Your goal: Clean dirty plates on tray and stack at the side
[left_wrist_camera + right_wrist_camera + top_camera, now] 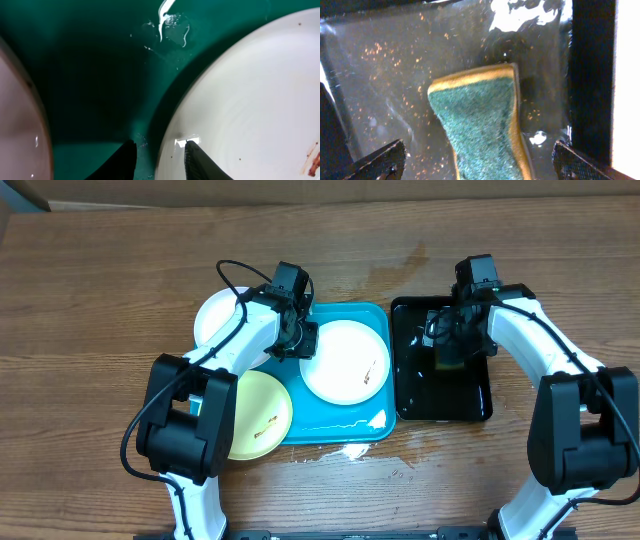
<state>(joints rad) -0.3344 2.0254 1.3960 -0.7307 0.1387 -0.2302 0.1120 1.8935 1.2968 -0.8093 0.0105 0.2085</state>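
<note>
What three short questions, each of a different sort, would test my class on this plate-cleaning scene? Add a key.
1. Multiple choice: what lies in the black tray? A) a sponge B) a plate C) a cup
2. True or false: the right gripper is clamped on the sponge.
3. Fill the gap: the left gripper has a finger on either side of the rim of a ____ plate lying in the turquoise tray.

Key: 1 A; 2 false, its jaws stand wide apart on either side of the sponge; 3 white.
</note>
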